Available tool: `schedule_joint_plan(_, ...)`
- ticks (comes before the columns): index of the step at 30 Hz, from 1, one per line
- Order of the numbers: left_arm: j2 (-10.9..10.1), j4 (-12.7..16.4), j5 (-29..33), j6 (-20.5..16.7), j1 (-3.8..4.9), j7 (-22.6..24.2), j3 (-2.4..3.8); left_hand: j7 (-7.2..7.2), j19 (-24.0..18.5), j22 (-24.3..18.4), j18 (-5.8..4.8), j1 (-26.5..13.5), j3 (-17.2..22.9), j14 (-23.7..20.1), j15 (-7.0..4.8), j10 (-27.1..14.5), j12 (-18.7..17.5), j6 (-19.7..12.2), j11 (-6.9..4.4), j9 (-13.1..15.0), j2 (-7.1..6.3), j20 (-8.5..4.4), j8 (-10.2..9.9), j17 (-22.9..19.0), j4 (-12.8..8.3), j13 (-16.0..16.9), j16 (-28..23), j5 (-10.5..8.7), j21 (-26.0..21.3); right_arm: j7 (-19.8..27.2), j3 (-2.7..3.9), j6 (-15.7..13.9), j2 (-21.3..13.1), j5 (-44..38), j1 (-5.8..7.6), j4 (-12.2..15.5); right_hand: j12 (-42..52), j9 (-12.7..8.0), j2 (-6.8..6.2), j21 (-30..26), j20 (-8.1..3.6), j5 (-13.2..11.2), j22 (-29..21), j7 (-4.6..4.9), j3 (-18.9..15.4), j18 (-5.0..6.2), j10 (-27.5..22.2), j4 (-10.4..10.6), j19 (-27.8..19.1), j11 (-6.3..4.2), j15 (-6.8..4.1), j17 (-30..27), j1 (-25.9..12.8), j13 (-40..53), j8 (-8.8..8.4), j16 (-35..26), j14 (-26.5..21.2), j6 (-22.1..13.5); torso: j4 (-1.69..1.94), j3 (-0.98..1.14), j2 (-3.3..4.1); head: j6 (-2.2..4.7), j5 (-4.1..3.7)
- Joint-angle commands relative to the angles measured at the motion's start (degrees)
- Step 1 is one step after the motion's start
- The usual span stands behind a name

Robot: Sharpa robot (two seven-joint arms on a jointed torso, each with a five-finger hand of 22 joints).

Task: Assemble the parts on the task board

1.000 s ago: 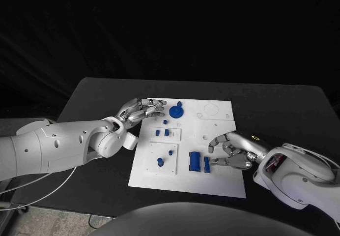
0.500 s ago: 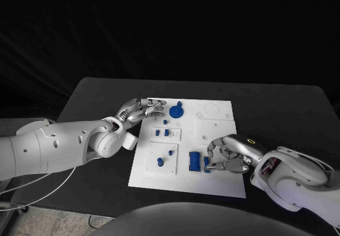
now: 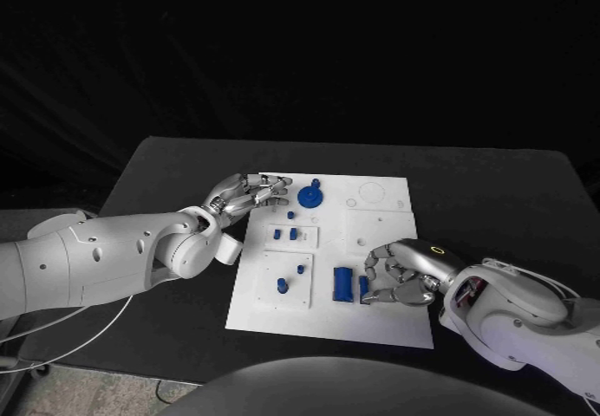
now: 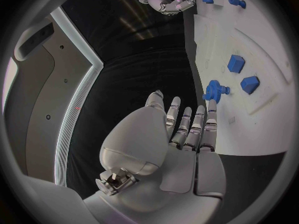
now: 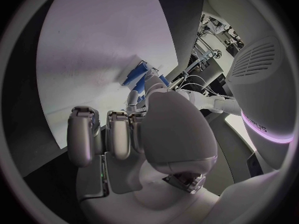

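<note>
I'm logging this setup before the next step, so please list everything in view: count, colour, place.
Table: one, black, under everything.
Task board: one, white, middle of the table.
Gear: one, blue, far end of the board by the left hand.
Long blocks: two, blue, side by side at the right hand's fingertips.
Small pieces: several, blue, on the board's left half.
Left hand: silver, at the board's far left corner, fingers apart, holding nothing.
Right hand: silver, fingers curled at the narrower long block; hold unclear.

Right hand [image 5: 134,129] over white task board [image 5: 93,59], fingertips at blue parts [image 5: 138,77].
</note>
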Motion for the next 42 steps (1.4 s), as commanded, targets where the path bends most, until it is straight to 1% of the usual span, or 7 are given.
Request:
schedule_joint_plan(1,0.03,0.18,0.20,0.30,-0.03,0.71,0.05,0.18,0.22,-0.08,-0.33,0.64,-0.06,0.26,0.01,0.37,0.17,0.16,0.06,0.02,0.04,-0.10,0.22,0.06,-0.09,0.07,0.19,0.26,0.36,-1.63,-0.01,2.39,0.24,-1.17,-0.10,-0.22,0.22,0.24,-0.02,-0.24,-0.11,-0.17,12.24,-0.12,-0.08,0.41,5.90,0.29,2.48,-0.39,-0.06,8.35,0.57,15.09,0.39,-0.22,4.72,-0.53,0.02,0.04,-0.02,0.00,0.00)
schedule_joint_plan(19,-0.02,0.28,0.20,0.17,-0.03,1.03,0.06,0.20,0.25,-0.09,-0.31,0.72,-0.05,0.32,-0.01,0.45,0.22,0.17,0.11,0.02,0.05,-0.10,0.24,0.06,-0.05,0.07,0.28,0.32,0.39,-1.98,-0.01,-0.81,0.40,-0.13,-0.20,-0.81,0.22,1.49,1.99,-0.74,0.01,-0.18,12.10,-0.16,-2.81,0.52,5.90,0.76,2.31,-0.13,0.14,8.11,-1.91,15.09,1.46,-0.39,4.67,-0.88,0.07,0.05,-0.06,0.00,0.05)
schedule_joint_plan(26,-0.21,0.35,0.22,-0.48,-0.02,1.73,0.06,0.18,0.25,-0.10,-0.30,0.76,-0.06,0.25,-0.06,0.51,0.26,0.17,0.12,0.01,0.03,-0.10,0.25,0.05,-0.04,0.08,0.23,0.35,0.40,8.08,-0.01,-16.77,-1.42,8.48,-0.19,-0.99,-0.14,-1.10,8.63,-9.60,0.39,1.52,9.29,-0.25,-3.64,2.43,5.62,0.53,-1.31,0.24,0.41,0.49,-14.59,14.90,-0.51,-6.03,2.60,0.29,0.02,-0.01,-0.14,0.00,0.36)
schedule_joint_plan(32,-0.20,0.43,-0.25,-1.59,-0.02,2.93,0.05,0.20,-0.40,-0.37,-0.29,0.45,-0.43,-0.10,-0.58,1.24,0.63,0.44,0.38,0.03,-0.05,-0.15,0.46,-0.01,0.18,0.10,0.19,0.33,0.10,21.99,-0.01,-27.59,-2.07,25.33,-0.18,-2.66,-39.98,-13.65,11.92,-47.44,3.77,8.52,-4.54,3.37,-4.08,7.76,-27.96,0.79,-19.74,4.07,4.44,-24.16,-14.94,-6.43,-9.84,-30.27,-11.34,0.66,-0.07,0.01,-0.07,0.00,0.06)
schedule_joint_plan(35,-0.10,0.59,-1.49,-2.88,-0.02,4.25,0.05,0.10,-1.54,-0.73,0.18,-0.12,-0.90,-0.78,-1.31,1.75,0.84,0.62,0.43,0.02,-0.03,-0.63,0.63,-0.08,0.24,0.05,-0.06,0.28,-0.47,30.32,-0.01,-27.84,-2.17,36.25,-0.18,-4.17,-50.84,-19.78,12.14,-56.20,6.70,11.47,-8.04,6.66,-4.42,6.52,-39.95,0.72,-28.36,8.18,8.51,-32.62,-13.15,-13.46,-14.66,-41.45,-26.13,-3.18,0.04,-0.04,-0.18,0.00,0.05)
schedule_joint_plan(38,0.00,0.86,-2.58,-4.59,-0.02,5.89,0.05,-0.46,-3.67,-1.34,1.01,-1.21,-1.76,-2.75,-3.12,2.45,1.04,0.81,-0.18,-0.02,-0.10,-1.98,0.82,-0.27,0.26,0.01,-1.17,-0.08,-1.47,36.82,-0.01,-24.36,-2.17,45.54,-0.18,-5.66,-67.11,-27.76,12.52,-71.09,11.37,14.65,-17.09,6.95,-6.11,2.52,-56.32,0.55,-45.23,16.81,18.08,-42.41,-11.72,-25.78,-22.71,-59.13,-48.19,-12.22,0.12,-0.06,-0.16,0.00,0.06)
schedule_joint_plan(42,0.03,1.20,-4.07,-6.49,-0.02,7.68,0.06,-2.23,-8.31,-3.19,1.07,-3.97,-3.48,-7.98,-5.52,2.62,0.27,0.16,-2.10,-0.39,-0.38,-4.43,0.42,-0.84,0.27,-0.10,-5.57,-2.68,-2.11,42.13,-0.01,-18.91,-2.15,52.54,-0.18,-7.24,-77.59,-42.87,13.26,-79.55,13.07,12.69,-43.31,4.42,-8.75,2.30,-70.27,0.59,-69.57,10.89,14.58,-56.40,-11.80,-38.77,-28.37,-74.71,-66.72,-26.16,0.01,-0.02,-0.12,0.00,0.28)
